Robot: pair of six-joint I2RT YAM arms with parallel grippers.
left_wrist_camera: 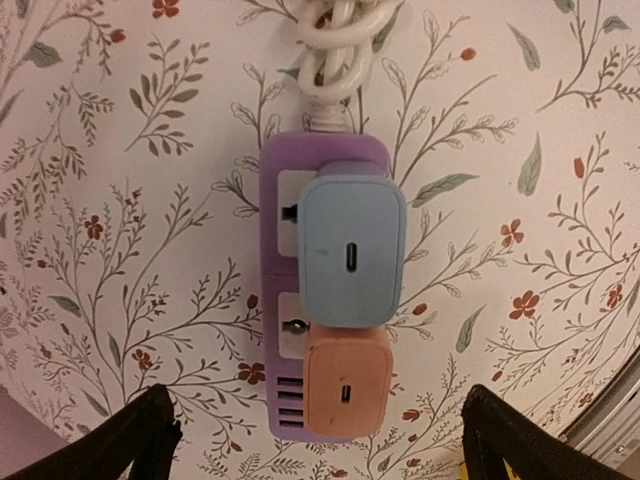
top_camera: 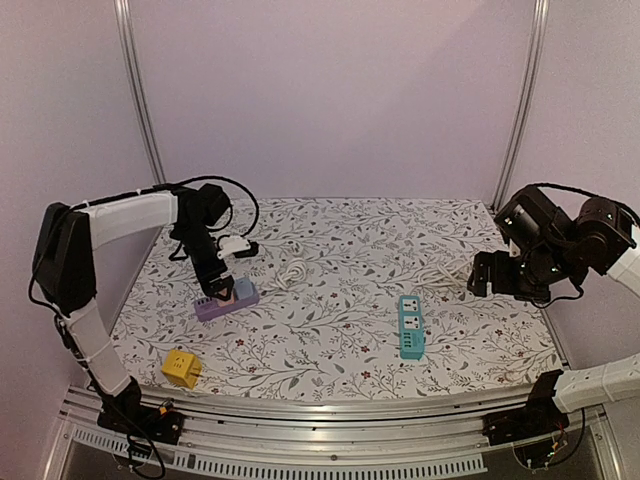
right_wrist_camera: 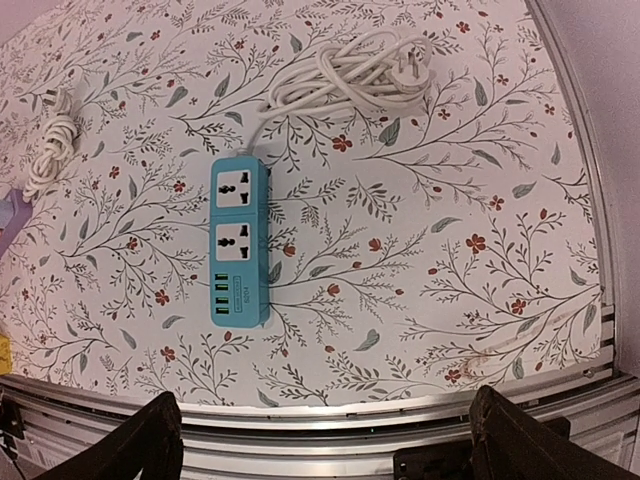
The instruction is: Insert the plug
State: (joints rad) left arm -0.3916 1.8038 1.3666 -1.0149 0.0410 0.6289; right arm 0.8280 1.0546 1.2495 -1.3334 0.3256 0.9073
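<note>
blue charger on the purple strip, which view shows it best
Left wrist: the blue charger fills the centre, plugged into the purple strip. Top external shows it tiny and partly hidden; right wrist misses it.

The pale-blue plug (left_wrist_camera: 352, 250) sits pushed into the purple power strip (left_wrist_camera: 320, 150), touching an orange plug (left_wrist_camera: 345, 390) beside it.

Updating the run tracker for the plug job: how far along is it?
Done: the blue charger and orange charger look seated in the purple strip.
In hand: nothing. The left gripper hangs open over that strip, and the right gripper is open off to the right of the teal strip, whose sockets are empty.
Possibly left: the yellow charger lies loose and unplugged, if it needs inserting too.
</note>
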